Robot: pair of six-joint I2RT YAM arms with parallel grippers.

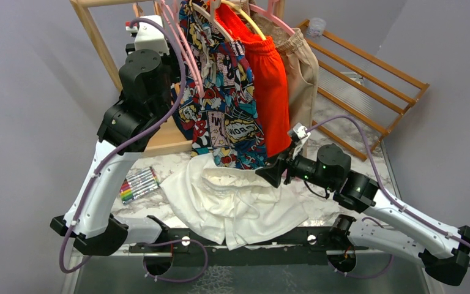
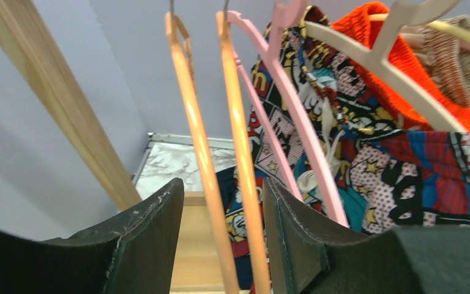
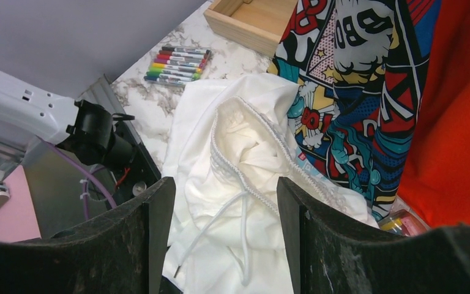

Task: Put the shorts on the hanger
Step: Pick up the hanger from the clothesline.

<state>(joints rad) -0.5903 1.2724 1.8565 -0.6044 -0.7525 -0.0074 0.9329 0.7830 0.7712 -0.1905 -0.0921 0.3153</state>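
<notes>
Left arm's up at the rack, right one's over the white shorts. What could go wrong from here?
The left fingers straddle two orange hangers; the pink hanger sits outside them, so closing would likely grab the wrong one.
The loose drawstring shows between the right fingers over the white shorts; a pinch might catch cord alone.
The comic-print shorts hang right beside the white shorts and could snag.

shorts (image 1: 232, 205) on table (image 1: 171, 164), markers (image 1: 139, 185) to left
</notes>
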